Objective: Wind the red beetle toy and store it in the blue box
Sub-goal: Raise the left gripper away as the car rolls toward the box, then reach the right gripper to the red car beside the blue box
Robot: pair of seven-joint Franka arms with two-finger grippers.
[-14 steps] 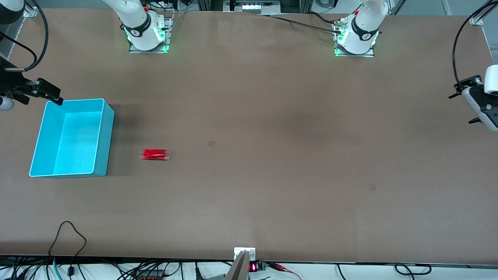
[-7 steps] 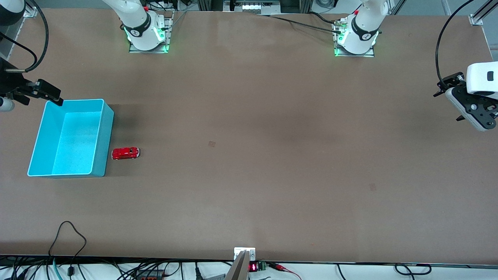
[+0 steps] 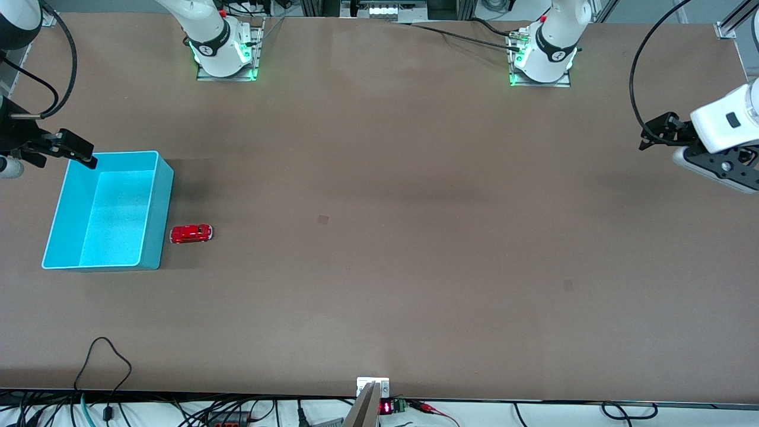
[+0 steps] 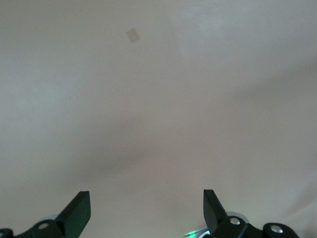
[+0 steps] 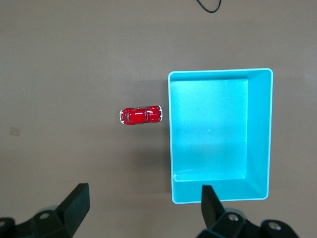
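The red toy car (image 3: 191,233) is seen just beside the blue box (image 3: 160,207) (not in it). Both the right gripper (image 5: 141,208) and left gripper (image 4: 143,210) are held wide open, empty; picking up is judged next.

Both arms raised, nothing held.
My left end effector (image 4: 143,210) and right end effector (image 5: 141,208) hang with fingers spread wide.
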